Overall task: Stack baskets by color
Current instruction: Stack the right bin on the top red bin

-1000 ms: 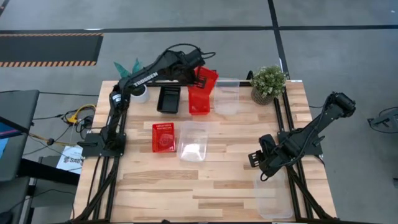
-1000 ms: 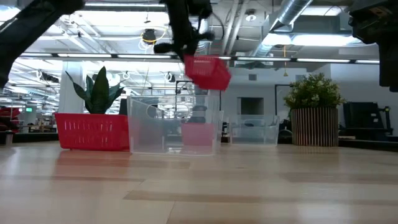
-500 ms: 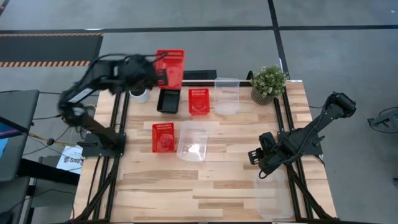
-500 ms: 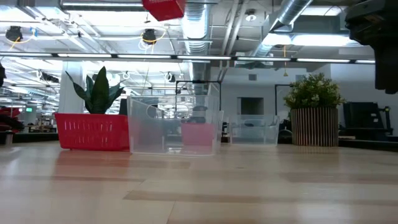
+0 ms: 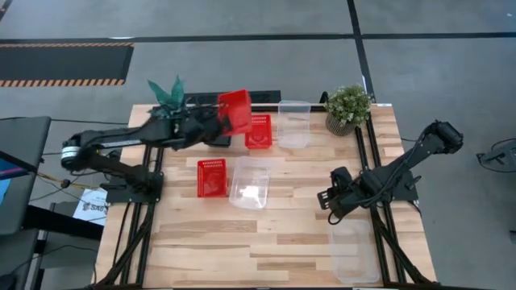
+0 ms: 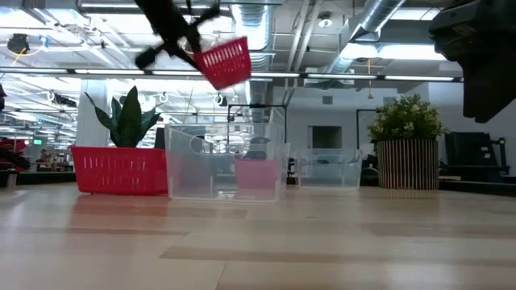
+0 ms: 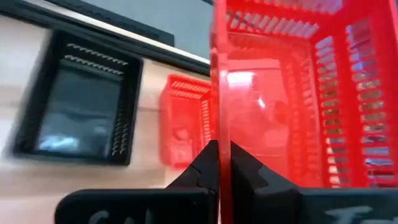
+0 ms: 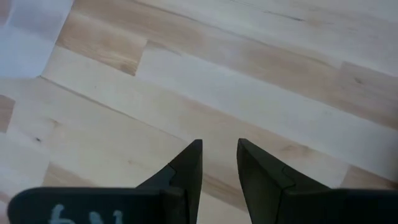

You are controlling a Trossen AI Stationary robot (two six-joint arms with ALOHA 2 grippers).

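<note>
My left gripper (image 7: pixel 222 149) is shut on a red basket (image 5: pixel 235 111), which it holds in the air over the table's far left, above a black basket (image 5: pixel 218 135) and beside a red basket (image 5: pixel 258 131). The low view shows the held basket (image 6: pixel 224 62) high up and tilted. Another red basket (image 5: pixel 211 177) and a clear basket (image 5: pixel 250 182) rest on their bases at mid-table. My right gripper (image 8: pixel 219 152) hangs open over bare wood at the right (image 5: pixel 330 201), with nothing between its fingers. My left gripper pinches one side wall of the red basket at its rim (image 7: pixel 220 124), one finger inside the basket and one outside. The fingers come from the table's left, slanting down. The basket is lifted clear of everything and tilted.
A clear basket (image 5: pixel 293 123) sits at the far middle and another (image 5: pixel 353 250) at the near right. A bushy potted plant (image 5: pixel 348 109) stands at the far right corner, a spiky one (image 5: pixel 169 93) at the far left. Bare wood lies along the near edge.
My left gripper has carried the red basket up from over the far red basket and out past the far edge toward the left. It has then brought the basket back down over the black basket, rolling and tipping it. My right gripper has shifted slightly toward the far edge.
</note>
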